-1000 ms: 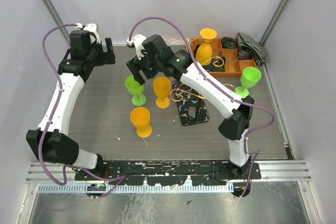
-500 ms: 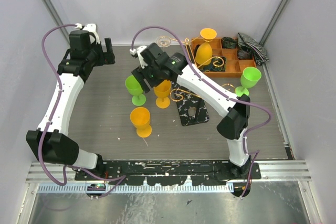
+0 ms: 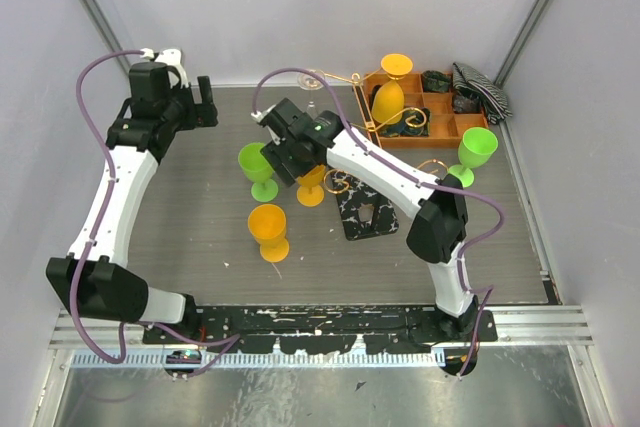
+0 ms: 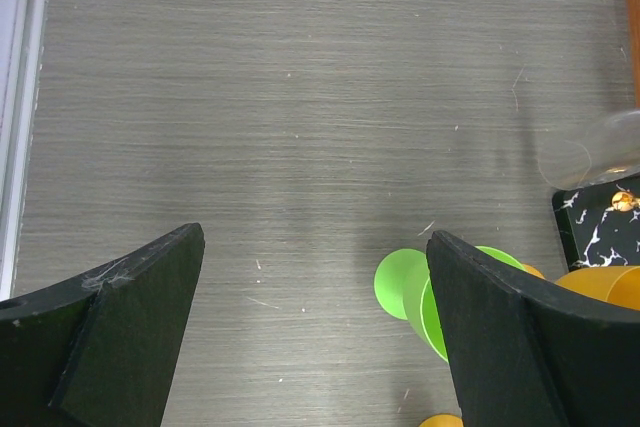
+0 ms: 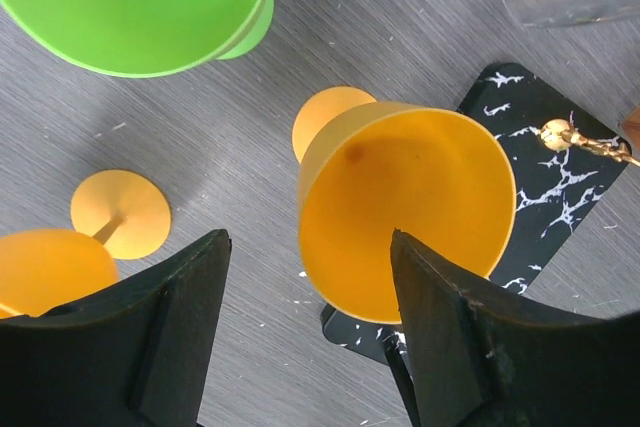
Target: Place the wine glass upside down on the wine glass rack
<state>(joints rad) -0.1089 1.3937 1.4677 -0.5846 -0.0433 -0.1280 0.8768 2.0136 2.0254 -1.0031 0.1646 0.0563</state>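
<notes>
A tabletop seen from above, with the wine glass rack (image 3: 366,211) near the middle: gold scrolled wire on a black-and-white marbled base. Over the last second the right arm has swung in from the green glass (image 3: 258,169), which stands further to the rack's left, and dropped lower. Its right end effector (image 5: 310,242) now hangs directly over the orange wine glass (image 5: 405,212). This glass stands mouth up on the desk (image 3: 200,207), just beside the left edge of the rack's base. In the wrist view the orange bowl sits ahead of the two dark fingers (image 5: 150,347) and to the right. The fingers have drawn somewhat closer together but are still parted with a gap, and no contact with the glass shows yet. The left end effector (image 4: 315,237) has not shifted — it hovers with its fingers spread wide over bare desk, well to the rack's left and further back. A second orange glass (image 3: 268,229) stands left of the rack on the nearer side, untouched. An orange glass and a clear one hang on the rack's arms. Judging from this, the robot has chosen its glass and is lining up the grasp — lifting, turning the glass over and hanging it are all still ahead.
</notes>
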